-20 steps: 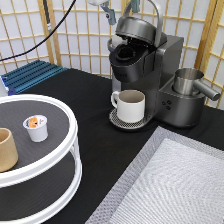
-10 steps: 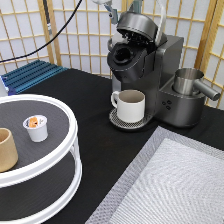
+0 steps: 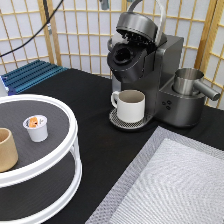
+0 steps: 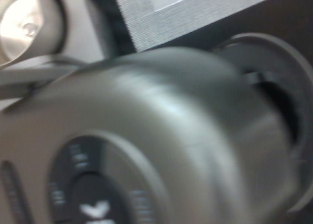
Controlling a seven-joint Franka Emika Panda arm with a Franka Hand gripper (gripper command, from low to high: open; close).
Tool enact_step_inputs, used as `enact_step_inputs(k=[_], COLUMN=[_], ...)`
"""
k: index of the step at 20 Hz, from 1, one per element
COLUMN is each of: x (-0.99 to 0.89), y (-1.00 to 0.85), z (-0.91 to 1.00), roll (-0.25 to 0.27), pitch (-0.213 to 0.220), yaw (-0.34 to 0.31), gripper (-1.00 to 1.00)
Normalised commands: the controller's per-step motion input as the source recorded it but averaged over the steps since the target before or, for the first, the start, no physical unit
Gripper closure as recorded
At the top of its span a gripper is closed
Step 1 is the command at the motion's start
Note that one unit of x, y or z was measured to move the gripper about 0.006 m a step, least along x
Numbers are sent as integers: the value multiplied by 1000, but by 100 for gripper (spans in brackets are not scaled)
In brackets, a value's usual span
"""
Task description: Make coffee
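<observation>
The grey coffee machine [image 3: 150, 75] stands at the exterior view's top right with its lid [image 3: 136, 24] tilted up and its handle [image 3: 159, 20] raised. The dark pod chamber [image 3: 123, 56] is exposed. A white mug [image 3: 131, 105] sits on the drip tray [image 3: 119, 120] under the spout. A white coffee pod [image 3: 36, 127] with an orange top stands on the round rack's upper shelf [image 3: 55, 115]. Only a tip of my gripper [image 3: 104, 4] shows at the exterior view's top edge, above and to the left of the lid. The wrist view is filled by the lid [image 4: 168, 120] from close by.
A tan cup [image 3: 6, 150] stands on the rack at the exterior view's left edge. A steel milk jug [image 3: 189, 82] sits on the machine's right side, also in the wrist view [image 4: 22, 27]. A grey mat [image 3: 170, 185] covers the bottom right. A blue rack [image 3: 30, 75] lies at the back left.
The machine's lid is still open, exposing the pod chamber. My gripper has risen almost out of the exterior view's top edge.
</observation>
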Motion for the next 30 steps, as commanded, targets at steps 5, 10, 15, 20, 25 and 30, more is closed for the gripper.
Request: enact_step_inputs(k=[5, 10, 15, 20, 25, 30], x=[86, 9, 0, -13, -33, 0], y=[-1000, -1000, -987, -642, -86, 0], z=[271, 35, -34, -104, -145, -236], roll=[77, 78, 28, 0, -7, -46], pitch=[97, 37, -13, -101, -32, 0], yaw=[5, 0, -14, -155, -351, -375], gripper=[-100, -100, -100, -100, -100, -100])
